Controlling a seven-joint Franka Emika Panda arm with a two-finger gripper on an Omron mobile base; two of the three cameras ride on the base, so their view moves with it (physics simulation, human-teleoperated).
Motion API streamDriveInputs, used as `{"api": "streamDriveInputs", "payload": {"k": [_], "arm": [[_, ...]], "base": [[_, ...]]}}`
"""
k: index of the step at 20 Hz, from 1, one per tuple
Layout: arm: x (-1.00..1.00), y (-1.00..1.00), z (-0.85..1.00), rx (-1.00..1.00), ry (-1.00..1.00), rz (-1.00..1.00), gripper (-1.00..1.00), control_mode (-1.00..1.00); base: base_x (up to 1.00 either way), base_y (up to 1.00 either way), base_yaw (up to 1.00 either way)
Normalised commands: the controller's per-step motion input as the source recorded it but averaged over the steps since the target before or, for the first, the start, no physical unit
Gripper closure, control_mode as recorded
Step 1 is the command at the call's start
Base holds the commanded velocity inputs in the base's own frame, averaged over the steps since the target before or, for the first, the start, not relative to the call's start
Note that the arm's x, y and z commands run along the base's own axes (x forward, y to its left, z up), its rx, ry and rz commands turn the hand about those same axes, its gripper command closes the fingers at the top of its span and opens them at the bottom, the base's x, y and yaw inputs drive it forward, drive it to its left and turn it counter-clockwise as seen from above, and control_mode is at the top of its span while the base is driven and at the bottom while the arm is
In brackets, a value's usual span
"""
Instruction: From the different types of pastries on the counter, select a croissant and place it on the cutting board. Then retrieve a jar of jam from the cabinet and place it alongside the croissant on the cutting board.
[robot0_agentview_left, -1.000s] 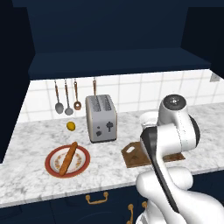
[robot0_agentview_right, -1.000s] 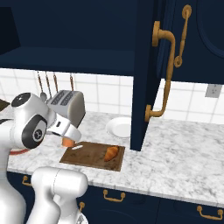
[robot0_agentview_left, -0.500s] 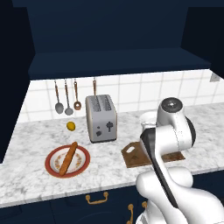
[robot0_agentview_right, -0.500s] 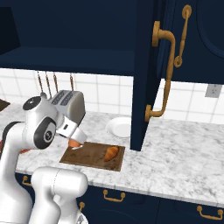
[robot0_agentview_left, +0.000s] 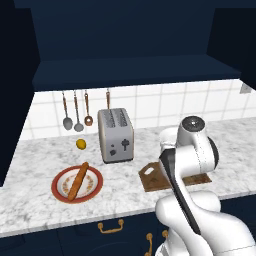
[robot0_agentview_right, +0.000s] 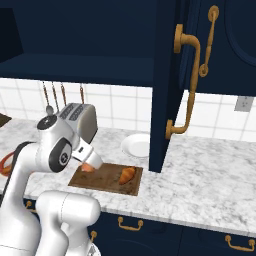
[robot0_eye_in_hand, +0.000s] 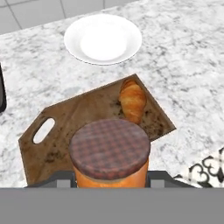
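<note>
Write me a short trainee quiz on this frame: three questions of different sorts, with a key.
1. True or false: the croissant lies on the cutting board.
2. What does the gripper hold: A) lemon, B) jar of jam, C) bread stick?
3. Fill in: beyond the board on the counter sits an empty white ____.

Key: 1 true; 2 B; 3 plate.

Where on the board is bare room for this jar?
The cutting board is bare between its handle hole and the croissant, under the jar of jam held in the gripper. The croissant's end is crowded; the white plate sits beyond the board.
</note>
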Motion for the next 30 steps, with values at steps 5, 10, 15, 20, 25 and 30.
{"api": "streamDriveInputs", "payload": {"k": [5, 10, 15, 20, 25, 30], "arm": [[0.0, -0.06, -0.56, 0.0, -0.26, 0.0, 1.0, -1.0], [0.0, 0.0, -0.77, 0.0, -0.34, 0.0, 1.0, -1.0], [0.0, -0.06, -0.89, 0.0, -0.3, 0.0, 1.0, -1.0], [0.0, -0.05, -0.65, -0.03, -0.19, 0.0, 1.0, -1.0], [-0.03, -0.02, -0.51, -0.11, -0.13, 0.0, 1.0, -1.0], [-0.01, -0.17, -0.83, -0.05, -0.12, 0.0, 1.0, -1.0]], "base": [[0.0, 0.0, 0.0], [0.0, 0.0, 0.0], [0.0, 0.0, 0.0], [0.0, 0.0, 0.0], [0.0, 0.0, 0.0], [0.0, 0.0, 0.0]]}}
